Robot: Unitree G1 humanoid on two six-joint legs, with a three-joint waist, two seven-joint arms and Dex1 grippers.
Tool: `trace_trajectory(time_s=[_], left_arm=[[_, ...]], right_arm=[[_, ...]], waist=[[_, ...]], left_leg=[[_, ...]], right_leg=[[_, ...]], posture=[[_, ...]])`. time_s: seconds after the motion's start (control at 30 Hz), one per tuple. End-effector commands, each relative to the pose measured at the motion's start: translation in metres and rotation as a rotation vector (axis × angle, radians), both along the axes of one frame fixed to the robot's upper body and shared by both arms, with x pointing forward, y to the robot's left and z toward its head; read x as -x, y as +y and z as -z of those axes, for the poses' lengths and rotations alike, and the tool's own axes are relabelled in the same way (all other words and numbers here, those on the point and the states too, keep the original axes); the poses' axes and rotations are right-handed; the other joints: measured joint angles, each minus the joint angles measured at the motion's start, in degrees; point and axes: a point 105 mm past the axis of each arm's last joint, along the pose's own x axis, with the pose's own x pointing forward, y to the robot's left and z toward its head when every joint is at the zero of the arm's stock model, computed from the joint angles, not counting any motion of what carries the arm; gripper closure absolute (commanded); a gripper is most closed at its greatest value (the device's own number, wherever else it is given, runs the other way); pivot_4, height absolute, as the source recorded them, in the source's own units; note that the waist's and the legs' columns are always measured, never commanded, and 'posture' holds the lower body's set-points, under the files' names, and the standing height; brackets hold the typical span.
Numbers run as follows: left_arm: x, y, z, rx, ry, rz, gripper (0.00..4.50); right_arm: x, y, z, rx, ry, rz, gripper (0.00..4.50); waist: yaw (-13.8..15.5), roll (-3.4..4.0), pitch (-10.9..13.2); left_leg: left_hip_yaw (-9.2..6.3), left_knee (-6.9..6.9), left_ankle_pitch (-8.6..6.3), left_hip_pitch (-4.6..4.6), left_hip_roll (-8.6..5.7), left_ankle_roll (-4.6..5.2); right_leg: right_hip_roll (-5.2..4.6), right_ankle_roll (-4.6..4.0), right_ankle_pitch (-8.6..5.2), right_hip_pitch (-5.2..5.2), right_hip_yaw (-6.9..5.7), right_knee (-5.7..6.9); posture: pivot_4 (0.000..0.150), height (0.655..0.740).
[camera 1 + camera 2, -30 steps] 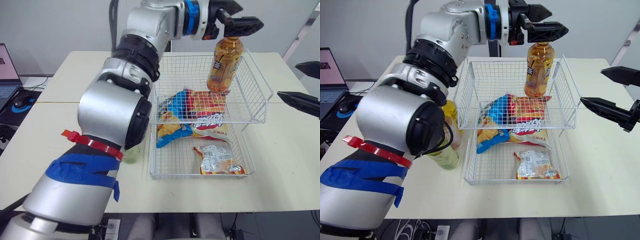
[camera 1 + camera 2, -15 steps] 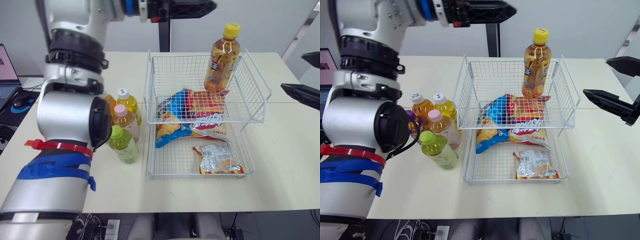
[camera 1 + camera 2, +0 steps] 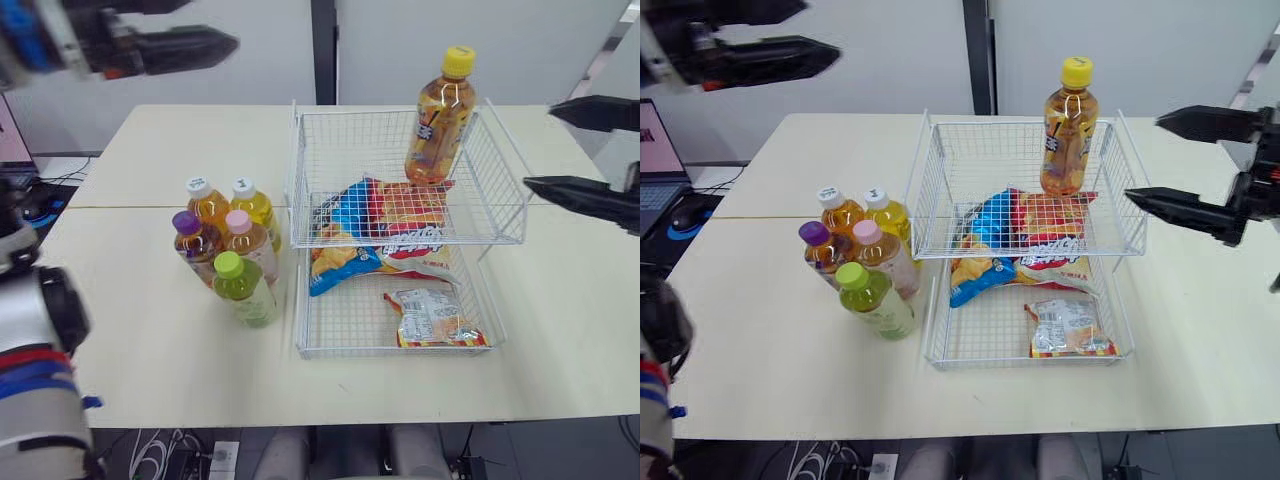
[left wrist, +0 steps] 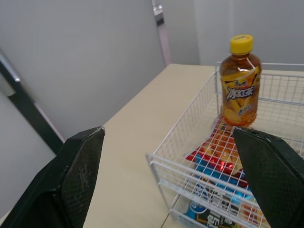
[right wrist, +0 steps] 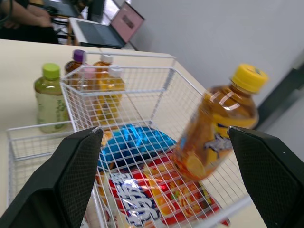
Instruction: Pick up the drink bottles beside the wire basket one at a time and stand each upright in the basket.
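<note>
A cream table [image 3: 150,150] holds a two-tier white wire basket [image 3: 505,170]. One drink bottle is in place: an amber tea bottle [image 3: 437,125] with a yellow cap stands upright in the far right corner of the upper tier, with nothing touching it.

Five more bottles stand in a tight cluster on the table just left of the basket:
- an orange bottle [image 3: 205,205] with a white cap
- a yellow bottle [image 3: 252,205] with a white cap
- a dark bottle [image 3: 190,240] with a purple cap
- a pale bottle [image 3: 245,245] with a pink cap
- a green bottle [image 3: 243,292] with a green cap, nearest the camera

By this count the task is early: one bottle placed, five to go. Colourful snack bags [image 3: 385,215] lie under the upper tier and a small packet [image 3: 435,320] lies in the lower tier. None of them is a drink.

The left gripper [image 3: 212,22] hangs high above the table's far left side, well apart from both the basket and the cluster. Its two black fingers are spread wide and hold nothing. Its wrist view looks between the parted fingers toward the tea bottle and the basket corner.

The right gripper [image 3: 538,145] hovers just off the basket's right side, at about the height of the upper tier. Its fingers are also spread wide and empty, pointing toward the basket without touching the wire or the tea bottle.

Both grippers are released. The next grasp would likely fall to the left arm, since the cluster stands on its side — a judgement, not something shown.
</note>
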Motion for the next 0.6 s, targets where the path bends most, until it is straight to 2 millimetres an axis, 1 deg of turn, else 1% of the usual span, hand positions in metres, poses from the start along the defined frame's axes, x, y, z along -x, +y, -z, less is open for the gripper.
trace_trajectory(time_s=[0.03,0.1,0.2,0.3,0.37,0.43,0.5,0.53,0.6], left_arm=[[0.021,0.024,0.004,-0.017,-0.002,-0.081,0.05],[0.032,0.037,0.011,0.002,0.028,-0.127,0.05],[0.047,0.066,0.026,0.069,0.086,-0.232,0.05],[0.062,0.089,0.050,0.113,0.147,-0.317,0.05],[0.070,0.099,0.069,0.124,0.169,-0.363,0.05],[0.077,0.097,0.089,0.158,0.203,-0.371,0.05],[0.080,0.092,0.100,0.175,0.219,-0.367,0.05],[0.080,0.089,0.106,0.195,0.220,-0.369,0.05],[0.073,0.083,0.124,0.235,0.221,-0.399,0.05]], right_arm=[[0.003,0.021,-0.002,0.014,0.012,-0.130,0.00],[0.003,0.032,-0.001,0.021,0.030,-0.198,0.00],[0.002,0.048,0.003,0.023,0.054,-0.296,0.00],[-0.001,0.057,0.006,0.025,0.069,-0.358,0.00],[-0.004,0.062,0.008,0.026,0.076,-0.390,0.00],[-0.005,0.066,0.010,0.029,0.085,-0.419,0.00],[-0.005,0.068,0.010,0.031,0.089,-0.435,0.00],[-0.006,0.068,0.009,0.032,0.089,-0.441,0.00],[-0.008,0.069,0.009,0.033,0.090,-0.447,0.00]], waist=[[-0.1,0.00,0.0],[-0.2,0.00,0.0],[-0.2,-0.03,0.0],[-0.4,-0.03,0.0],[-0.4,-0.03,0.0],[-0.1,-0.02,0.0],[0.4,-0.04,0.0],[0.8,-0.04,0.0],[1.4,-0.06,0.0]], left_leg=[[0.00,0.00,0.00,0.02,0.01,0.00],[0.01,0.00,0.00,0.04,0.03,0.00],[-0.05,0.02,0.00,0.00,0.04,0.00],[-0.02,-0.03,0.00,0.03,0.04,0.01],[-0.02,-0.04,0.00,0.04,0.05,0.00],[-0.01,-0.04,0.00,0.09,0.06,0.00],[-0.04,-0.01,-0.01,0.10,0.07,0.00],[-0.05,0.00,-0.01,0.09,0.07,0.00],[-0.05,0.00,-0.01,0.10,0.06,-0.01]], right_leg=[[0.00,0.00,0.00,0.00,0.01,0.01],[0.01,0.00,0.00,0.01,0.02,0.02],[0.02,-0.01,0.00,0.00,-0.04,0.02],[0.01,-0.02,0.00,-0.03,0.01,0.01],[0.01,-0.03,0.00,-0.04,0.00,0.03],[0.00,-0.05,0.01,-0.01,0.03,0.02],[-0.01,-0.07,0.03,0.02,-0.01,0.01],[-0.01,-0.09,0.04,0.01,-0.02,0.01],[-0.03,-0.11,0.06,0.04,-0.03,-0.02]], posture=[[0.150,0.7400],[0.150,0.7400],[0.150,0.7400],[0.150,0.7400],[0.150,0.7400],[0.150,0.7400],[0.150,0.7400],[0.150,0.7400],[0.150,0.7400]])
